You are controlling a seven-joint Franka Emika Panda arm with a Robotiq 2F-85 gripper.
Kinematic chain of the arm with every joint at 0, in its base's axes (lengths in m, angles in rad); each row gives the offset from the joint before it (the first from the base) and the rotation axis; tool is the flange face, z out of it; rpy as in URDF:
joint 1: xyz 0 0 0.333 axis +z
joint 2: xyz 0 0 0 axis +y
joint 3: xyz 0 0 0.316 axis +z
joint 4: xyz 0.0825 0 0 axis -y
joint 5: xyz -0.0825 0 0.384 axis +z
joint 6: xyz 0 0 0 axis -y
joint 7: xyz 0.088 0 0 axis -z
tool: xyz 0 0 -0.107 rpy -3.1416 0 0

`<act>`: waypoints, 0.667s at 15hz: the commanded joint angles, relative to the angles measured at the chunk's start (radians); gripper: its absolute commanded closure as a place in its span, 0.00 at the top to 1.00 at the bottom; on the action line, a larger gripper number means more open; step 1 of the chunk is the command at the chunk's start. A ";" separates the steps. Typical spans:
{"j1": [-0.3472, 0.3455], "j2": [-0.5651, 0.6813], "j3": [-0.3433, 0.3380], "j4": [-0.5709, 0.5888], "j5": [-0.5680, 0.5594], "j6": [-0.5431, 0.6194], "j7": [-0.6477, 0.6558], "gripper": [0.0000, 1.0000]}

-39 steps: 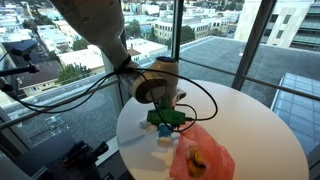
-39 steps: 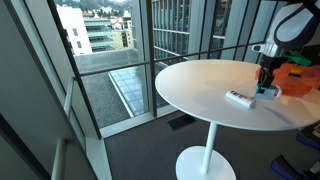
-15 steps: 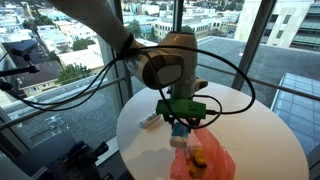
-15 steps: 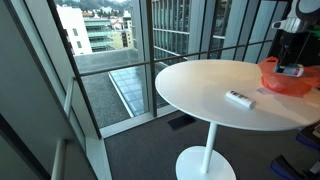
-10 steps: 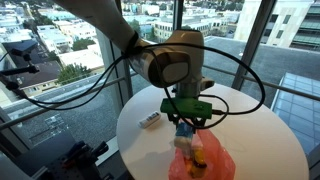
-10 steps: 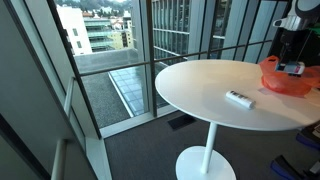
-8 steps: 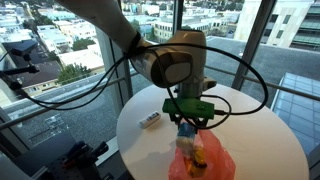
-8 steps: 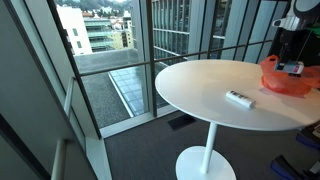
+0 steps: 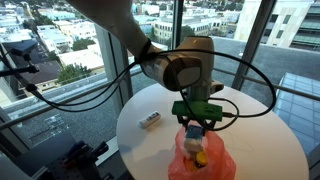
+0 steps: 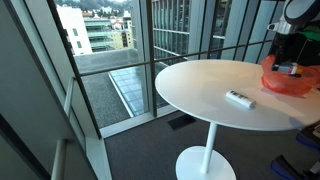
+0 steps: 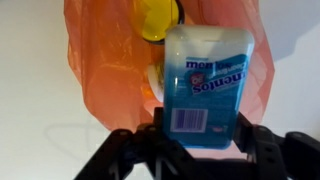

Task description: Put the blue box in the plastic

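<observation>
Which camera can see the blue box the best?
The wrist view. There the blue box fills the middle, you can read its label, and the gripper holds it over the orange plastic bag. In the first exterior view it shows small but clear under the gripper, and in the second it is small too, seen side-on, with no readable label in either.

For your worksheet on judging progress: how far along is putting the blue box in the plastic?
Done: the blue Mentos box is off the table, clamped in the gripper. In hand: it hangs over the orange plastic bag. Left: lower it in and release.
</observation>
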 commanded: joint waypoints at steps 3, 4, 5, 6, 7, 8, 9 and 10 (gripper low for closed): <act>-0.016 0.078 0.025 0.077 -0.019 -0.011 0.031 0.40; -0.015 0.085 0.028 0.081 -0.020 -0.013 0.032 0.40; -0.014 0.093 0.029 0.084 -0.023 -0.013 0.035 0.40; -0.014 0.099 0.031 0.087 -0.023 -0.014 0.035 0.40; -0.015 0.104 0.033 0.088 -0.024 -0.015 0.036 0.40; -0.015 0.107 0.034 0.087 -0.024 -0.016 0.038 0.57; -0.013 0.105 0.033 0.084 -0.030 -0.016 0.041 0.78; -0.011 0.101 0.032 0.079 -0.034 -0.017 0.044 0.92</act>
